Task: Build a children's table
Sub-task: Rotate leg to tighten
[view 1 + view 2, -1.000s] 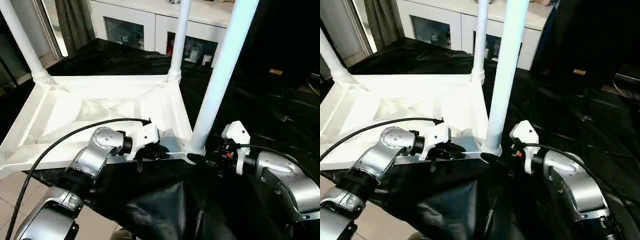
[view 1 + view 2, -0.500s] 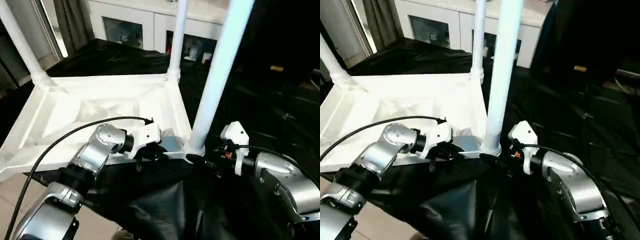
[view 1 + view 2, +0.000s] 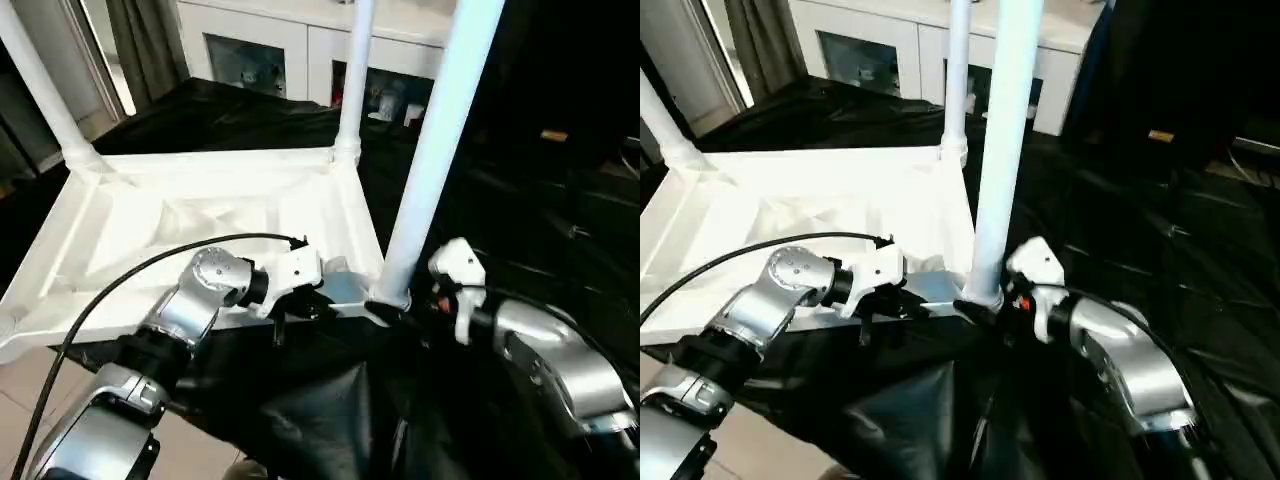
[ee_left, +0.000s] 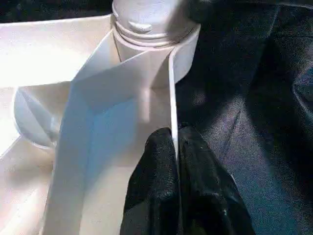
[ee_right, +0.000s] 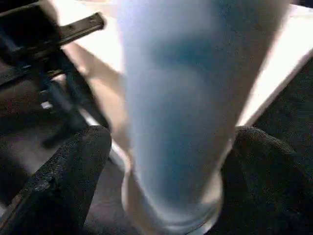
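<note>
The left gripper [image 4: 175,147] pinches the thin near rim of the upside-down tabletop [image 3: 200,215]. The right gripper [image 5: 161,161] is wide apart, one finger on each side of the near leg [image 3: 432,140] standing in its corner socket. Two more legs [image 3: 352,80] stand farther back.

Upright legs [image 3: 430,150] around open tabletop [image 3: 200,215]

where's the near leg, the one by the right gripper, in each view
Left eye view: near leg rises right of centre from the tabletop's near right corner.
Right eye view: same leg, just right of centre, running out the top.
Left wrist view: its flared base in the socket, at the top edge.
Right wrist view: a broad blurred column between the right gripper's open jaws.
Shared landmark: that corner socket.
</note>
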Available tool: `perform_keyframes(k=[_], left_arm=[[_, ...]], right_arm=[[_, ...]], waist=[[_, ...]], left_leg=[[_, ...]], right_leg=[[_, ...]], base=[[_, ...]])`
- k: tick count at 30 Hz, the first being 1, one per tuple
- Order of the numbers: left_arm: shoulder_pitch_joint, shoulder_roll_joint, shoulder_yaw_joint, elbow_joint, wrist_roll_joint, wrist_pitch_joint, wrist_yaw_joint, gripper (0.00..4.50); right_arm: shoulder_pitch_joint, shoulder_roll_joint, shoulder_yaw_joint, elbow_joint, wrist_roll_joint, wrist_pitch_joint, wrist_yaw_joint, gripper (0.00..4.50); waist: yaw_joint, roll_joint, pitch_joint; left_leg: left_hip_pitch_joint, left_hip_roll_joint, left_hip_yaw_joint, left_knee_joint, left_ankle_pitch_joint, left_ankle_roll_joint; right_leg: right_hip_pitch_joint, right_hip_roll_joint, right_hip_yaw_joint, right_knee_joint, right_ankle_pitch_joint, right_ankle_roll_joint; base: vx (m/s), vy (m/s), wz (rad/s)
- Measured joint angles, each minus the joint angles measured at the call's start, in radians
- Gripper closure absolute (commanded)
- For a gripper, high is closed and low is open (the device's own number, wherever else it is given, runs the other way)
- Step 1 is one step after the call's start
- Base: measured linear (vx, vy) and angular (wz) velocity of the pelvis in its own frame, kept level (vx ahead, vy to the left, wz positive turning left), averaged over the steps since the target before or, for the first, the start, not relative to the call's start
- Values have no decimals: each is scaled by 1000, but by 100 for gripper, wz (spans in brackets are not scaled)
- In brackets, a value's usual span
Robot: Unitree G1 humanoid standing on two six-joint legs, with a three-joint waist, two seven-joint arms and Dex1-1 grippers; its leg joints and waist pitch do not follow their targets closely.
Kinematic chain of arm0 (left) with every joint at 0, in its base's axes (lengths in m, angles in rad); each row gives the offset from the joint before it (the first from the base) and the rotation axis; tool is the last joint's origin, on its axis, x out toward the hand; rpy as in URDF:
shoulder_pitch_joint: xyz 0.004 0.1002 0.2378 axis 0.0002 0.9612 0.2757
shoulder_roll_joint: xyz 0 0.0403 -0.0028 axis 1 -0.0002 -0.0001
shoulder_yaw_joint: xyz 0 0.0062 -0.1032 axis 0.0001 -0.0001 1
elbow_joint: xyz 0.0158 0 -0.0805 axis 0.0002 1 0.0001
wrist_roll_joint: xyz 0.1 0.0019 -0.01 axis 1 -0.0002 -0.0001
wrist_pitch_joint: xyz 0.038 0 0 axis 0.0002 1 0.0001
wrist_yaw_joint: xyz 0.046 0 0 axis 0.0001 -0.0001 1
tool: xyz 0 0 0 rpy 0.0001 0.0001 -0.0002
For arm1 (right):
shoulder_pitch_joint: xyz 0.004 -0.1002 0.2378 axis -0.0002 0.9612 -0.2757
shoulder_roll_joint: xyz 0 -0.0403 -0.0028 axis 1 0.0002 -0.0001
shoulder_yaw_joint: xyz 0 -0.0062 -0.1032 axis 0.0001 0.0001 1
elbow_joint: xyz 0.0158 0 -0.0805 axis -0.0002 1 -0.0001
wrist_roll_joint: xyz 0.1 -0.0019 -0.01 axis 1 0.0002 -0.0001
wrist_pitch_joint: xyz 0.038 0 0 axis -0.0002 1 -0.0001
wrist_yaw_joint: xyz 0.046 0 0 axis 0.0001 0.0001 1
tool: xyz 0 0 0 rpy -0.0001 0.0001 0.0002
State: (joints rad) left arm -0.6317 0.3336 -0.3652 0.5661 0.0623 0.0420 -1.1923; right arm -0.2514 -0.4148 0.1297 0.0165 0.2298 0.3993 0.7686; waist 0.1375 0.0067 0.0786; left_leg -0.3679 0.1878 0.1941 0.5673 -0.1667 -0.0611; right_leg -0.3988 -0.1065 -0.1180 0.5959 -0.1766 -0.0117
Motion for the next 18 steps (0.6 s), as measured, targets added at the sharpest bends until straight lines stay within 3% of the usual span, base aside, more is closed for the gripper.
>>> perform_keyframes(k=[12,13,16,18], left_arm=[[2,10,3,-2,0,-6,-2,450],[2,10,3,-2,0,-6,-2,450],[3,11,4,-2,0,-6,-2,450],[3,12,5,-2,0,-6,-2,450]], right_arm=[[-17,2,0,45,-6,-18,17,86],[-18,2,1,50,-6,-19,22,117],[-29,1,8,72,-7,-21,31,128],[-37,0,13,77,-7,-27,44,162]], waist=[[0,0,0],[0,-1,0],[0,-1,0],[0,-1,1]], left_leg=[[0,0,0,-2,0,0],[0,0,0,-2,0,0],[0,0,1,-2,0,0],[0,0,1,-2,0,0]], right_leg=[[-1,0,0,0,0,0],[-1,0,0,0,0,0],[-1,0,0,0,0,0],[-1,0,0,0,0,0]], base=[[0,0,0],[0,0,0],[0,0,0],[0,0,0]])
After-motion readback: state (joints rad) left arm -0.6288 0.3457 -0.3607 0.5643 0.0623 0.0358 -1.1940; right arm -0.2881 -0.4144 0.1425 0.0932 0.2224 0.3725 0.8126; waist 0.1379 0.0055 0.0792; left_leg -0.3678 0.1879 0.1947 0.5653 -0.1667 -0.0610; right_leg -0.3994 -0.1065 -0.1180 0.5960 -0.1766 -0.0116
